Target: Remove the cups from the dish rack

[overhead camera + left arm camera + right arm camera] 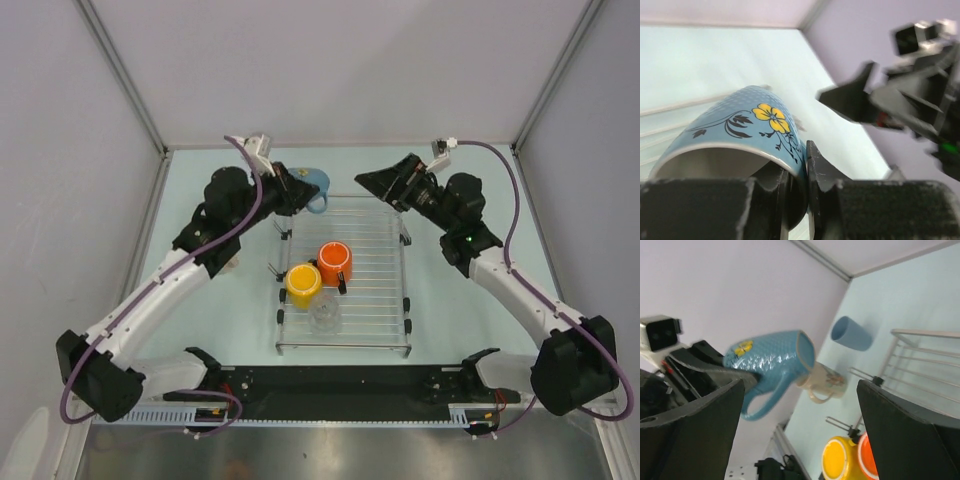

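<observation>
My left gripper is shut on the rim of a light blue mug with a yellow flower and holds it tilted in the air by the far left corner of the dish rack. The mug also shows in the right wrist view. My right gripper is open and empty over the rack's far edge. A yellow cup, an orange mug and a small clear glass stand on the rack.
A beige cup and a second light blue cup lie on the table left of the rack, hidden under my left arm in the top view. Grey walls enclose the table on three sides.
</observation>
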Robot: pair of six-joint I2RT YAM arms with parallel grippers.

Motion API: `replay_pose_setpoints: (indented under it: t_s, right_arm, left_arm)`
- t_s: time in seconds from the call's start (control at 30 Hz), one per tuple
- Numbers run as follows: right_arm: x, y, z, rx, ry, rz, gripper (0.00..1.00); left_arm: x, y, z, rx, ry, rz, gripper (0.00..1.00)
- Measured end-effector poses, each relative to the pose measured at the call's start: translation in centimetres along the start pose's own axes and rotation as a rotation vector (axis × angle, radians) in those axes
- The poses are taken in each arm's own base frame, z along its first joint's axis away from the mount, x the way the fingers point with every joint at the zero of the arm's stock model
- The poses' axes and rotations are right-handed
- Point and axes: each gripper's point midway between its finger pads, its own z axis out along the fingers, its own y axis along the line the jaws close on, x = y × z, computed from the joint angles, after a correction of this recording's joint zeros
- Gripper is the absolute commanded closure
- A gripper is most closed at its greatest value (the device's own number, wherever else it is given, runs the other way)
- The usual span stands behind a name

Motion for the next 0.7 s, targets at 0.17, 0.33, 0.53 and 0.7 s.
replay_pose_setpoints:
  t_s: [0.17,0.33,0.53,0.7]
  right_arm:
    - [0.8,-1.5,0.1,0.201,0.022,-0.125,0.0]
    - [2.4,-6.4,-1.8,0.423,0.079,-0.159,0.0]
    - [3.3,-8.6,-3.2,0.532,0.119,-0.186,0.0]
    - [3.9,-9.1,-3.6,0.558,0.142,-0.199,0.0]
  left_arm:
    - [-2.9,4.0,1.6,-0.232,0.01,0.083,0.99]
    - [-4.2,9.6,3.8,-0.487,0.103,0.144,1.0]
    - [-2.5,15.8,5.8,-0.708,0.27,0.219,1.0]
    - [-0.7,19.1,6.3,-0.806,0.39,0.251,0.99]
